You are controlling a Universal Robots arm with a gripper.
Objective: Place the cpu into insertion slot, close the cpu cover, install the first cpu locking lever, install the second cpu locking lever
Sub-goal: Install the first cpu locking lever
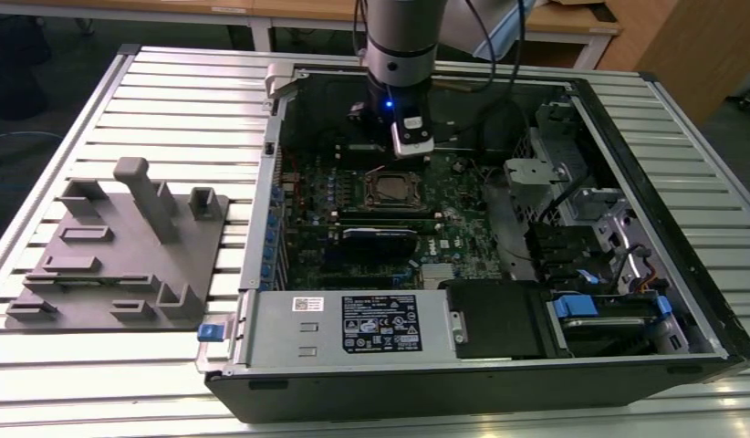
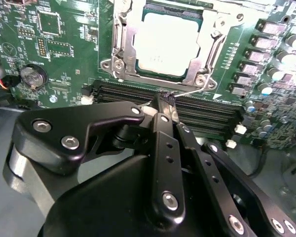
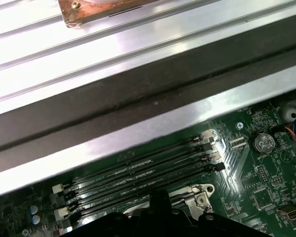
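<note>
The grey robot arm (image 1: 400,46) reaches down into the open black computer case (image 1: 473,401), which lies on a table of silvery metal slats (image 1: 181,109). Its black two-fingered gripper (image 2: 166,101) hangs low over the green circuit board (image 1: 461,210), at the edge of the small square, silver-rimmed insertion slot (image 1: 393,190) and just above the long black memory slots (image 2: 202,111). In the second wrist view the flat square cpu (image 2: 170,42) with its dull silver top sits in that slot. The thin silvery cpu cover (image 2: 124,54) lies flat around it, the chip showing through the cut-out, so I take the first two steps as done. The jaws are pinched fully together, and a thin silvery wire locking lever (image 2: 192,90) runs out from between the tips; it looks held by its end. I judge the lever work under way. Whether either lever is already hooked down, I cannot tell. Off at the exterior view's left, a grey moulded parts fixture (image 1: 119,265) rests on the table.
</note>
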